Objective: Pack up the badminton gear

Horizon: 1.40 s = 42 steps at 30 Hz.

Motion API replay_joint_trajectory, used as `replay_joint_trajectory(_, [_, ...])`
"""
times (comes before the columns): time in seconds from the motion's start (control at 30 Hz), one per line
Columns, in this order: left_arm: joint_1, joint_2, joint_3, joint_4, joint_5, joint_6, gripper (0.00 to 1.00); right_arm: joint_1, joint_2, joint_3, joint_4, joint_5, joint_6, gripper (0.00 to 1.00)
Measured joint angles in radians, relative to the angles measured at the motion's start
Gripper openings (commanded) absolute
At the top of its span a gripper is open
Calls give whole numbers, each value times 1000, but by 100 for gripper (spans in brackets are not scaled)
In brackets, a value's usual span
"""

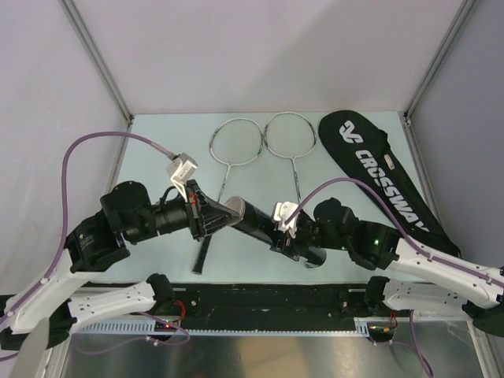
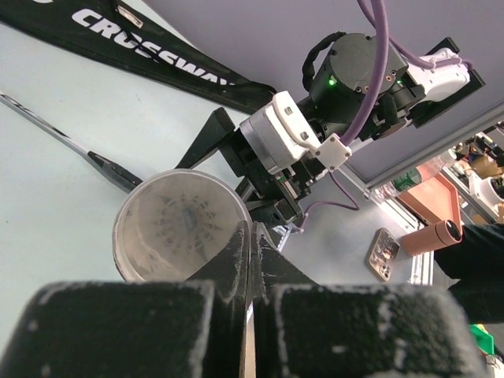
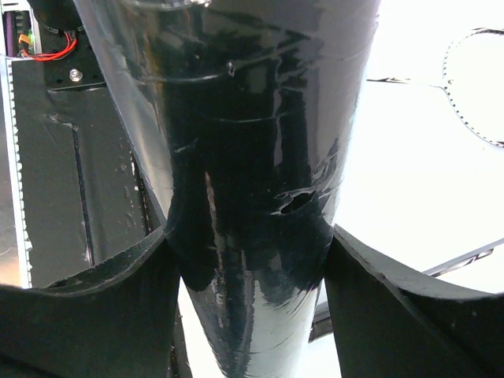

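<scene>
2 right fingers [image 3: 87, 303] clamp black tube [image 3: 252, 189]; left fingers [image 2: 232, 268] closed, empty, seemingly at its rim.

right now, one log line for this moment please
right fingers: gripping black cylindrical tube | left fingers: shut at tube mouth | silver-framed rackets, black racket bag: on table

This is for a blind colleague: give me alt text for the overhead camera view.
The right gripper clamps a black tube slanting over the near table, while the shut left gripper points at its lidded end. Behind lie two rackets side by side, with a CROSSWAY bag to their right.
</scene>
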<state>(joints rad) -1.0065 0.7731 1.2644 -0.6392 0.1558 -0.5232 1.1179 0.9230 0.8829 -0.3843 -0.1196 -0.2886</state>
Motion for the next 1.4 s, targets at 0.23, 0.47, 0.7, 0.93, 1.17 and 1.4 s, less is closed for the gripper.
replay_joint_trajectory(0.23, [0, 17, 0, -1, 19, -3, 0, 0, -17, -19, 0, 2, -1, 23])
replay_joint_trajectory(0.47, [0, 23, 0, 2, 33, -18, 0, 0, -34, -29, 1, 2, -5, 23])
replay_joint_trajectory(0.7, [0, 34, 0, 1, 35, -29, 26, 0, -43, -37, 0, 6, -9, 23])
replay_joint_trajectory(0.93, [0, 34, 8, -10, 12, -27, 43, 4, -72, -57, 9, 6, -19, 23])
replay_joint_trajectory(1.17, [0, 34, 39, -19, -49, -23, 43, 11, -81, -63, 20, 5, -19, 23])
replay_joint_trajectory(1.4, [0, 36, 47, -21, -85, -11, 32, 14, -87, -64, 24, 2, -19, 23])
